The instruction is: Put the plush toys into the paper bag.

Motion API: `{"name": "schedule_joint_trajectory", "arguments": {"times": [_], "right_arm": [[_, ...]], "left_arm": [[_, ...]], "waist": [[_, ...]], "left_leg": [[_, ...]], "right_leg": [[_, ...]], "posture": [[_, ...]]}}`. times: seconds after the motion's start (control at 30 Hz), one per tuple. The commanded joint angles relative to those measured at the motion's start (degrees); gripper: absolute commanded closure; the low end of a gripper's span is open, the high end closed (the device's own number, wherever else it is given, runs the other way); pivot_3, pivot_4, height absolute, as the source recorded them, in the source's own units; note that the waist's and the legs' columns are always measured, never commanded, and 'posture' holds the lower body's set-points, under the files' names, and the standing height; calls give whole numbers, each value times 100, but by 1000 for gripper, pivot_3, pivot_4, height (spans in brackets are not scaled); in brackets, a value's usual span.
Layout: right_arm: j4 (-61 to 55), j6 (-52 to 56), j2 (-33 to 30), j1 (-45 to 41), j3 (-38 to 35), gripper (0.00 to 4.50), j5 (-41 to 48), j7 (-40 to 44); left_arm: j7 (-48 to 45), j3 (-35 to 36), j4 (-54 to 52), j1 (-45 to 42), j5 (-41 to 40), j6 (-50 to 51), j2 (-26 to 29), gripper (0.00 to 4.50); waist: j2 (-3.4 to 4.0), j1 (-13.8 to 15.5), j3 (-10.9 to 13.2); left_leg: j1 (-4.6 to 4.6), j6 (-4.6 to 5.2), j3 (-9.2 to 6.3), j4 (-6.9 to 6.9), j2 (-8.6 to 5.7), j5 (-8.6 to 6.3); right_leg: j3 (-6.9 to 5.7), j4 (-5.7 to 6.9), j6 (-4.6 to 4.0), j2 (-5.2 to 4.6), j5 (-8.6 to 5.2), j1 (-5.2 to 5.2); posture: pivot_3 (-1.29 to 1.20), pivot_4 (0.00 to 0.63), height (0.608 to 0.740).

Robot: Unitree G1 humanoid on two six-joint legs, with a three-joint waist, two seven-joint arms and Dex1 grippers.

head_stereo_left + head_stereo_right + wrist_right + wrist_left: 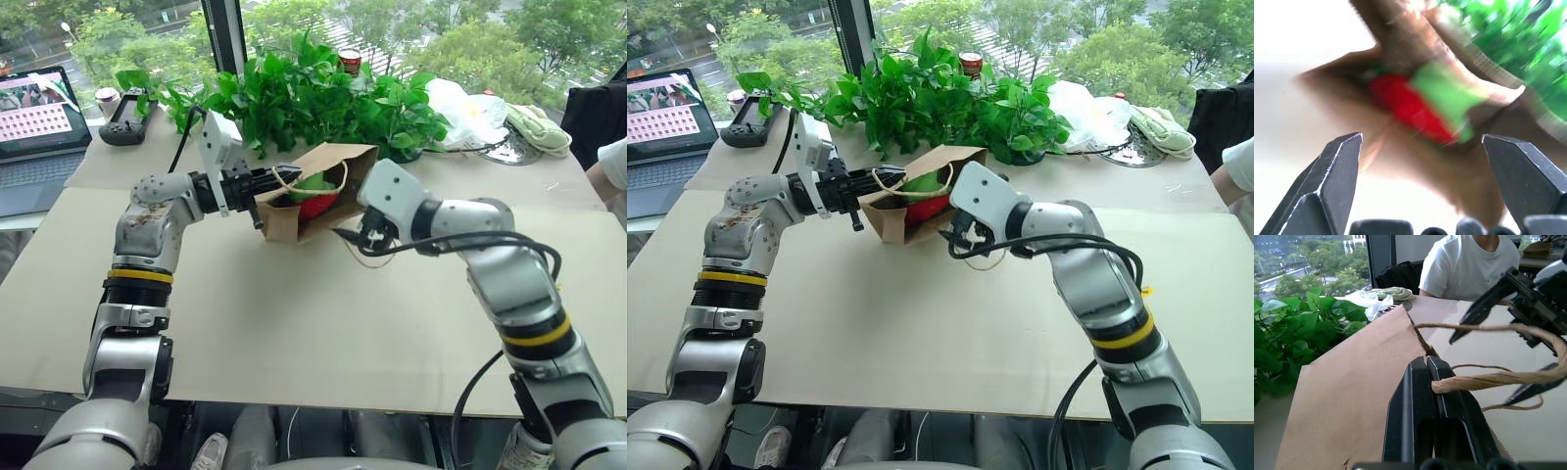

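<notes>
The paper bag lies on its side on the tabletop, just in front of the leafy plants, w/ its mouth turned toward the robot. Both plush toys are inside it: the red chili toy low in the opening and the light-green toy above it, touching. The left hand has its fingers pressed together on one cord handle of the bag, at the edge of the mouth. The right hand is just in front of the bag mouth, its fingers wide apart w/ nothing between them, pointing at the toys. Behind, a laptop at far left and a white plastic bag at right of the plants.
</notes>
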Motion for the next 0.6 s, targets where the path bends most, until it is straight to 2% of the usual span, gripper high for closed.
{"name": "schedule_joint_trajectory", "arguments": {"times": [0.03,0.2,0.47,0.6], "right_arm": [[-608,872,123,123,-397,154,372,-179],[-739,1418,251,280,-234,154,481,-495],[-544,1697,427,417,5,154,576,-836],[-496,1694,481,480,69,1179,626,-956]], "left_arm": [[-5,57,-111,-146,-37,-24,38,4500],[-10,50,-106,-145,-34,-30,30,4500],[-16,36,-106,-157,-25,-42,17,4500],[-20,30,-131,-163,-31,-30,11,4500]], "waist": [[0,-14,0],[0,-24,0],[0,-23,0],[0,-24,0]], "left_leg": [[1,0,0,0,0,0],[11,-1,-1,0,0,1],[8,-1,-1,-1,0,1],[8,-1,-1,-1,0,1]], "right_leg": [[0,1,0,0,0,-1],[1,5,0,1,0,3],[1,3,0,1,0,1],[1,2,0,1,0,2]], "posture": [[0,150,713],[0,150,713],[0,150,713],[0,150,713]]}}
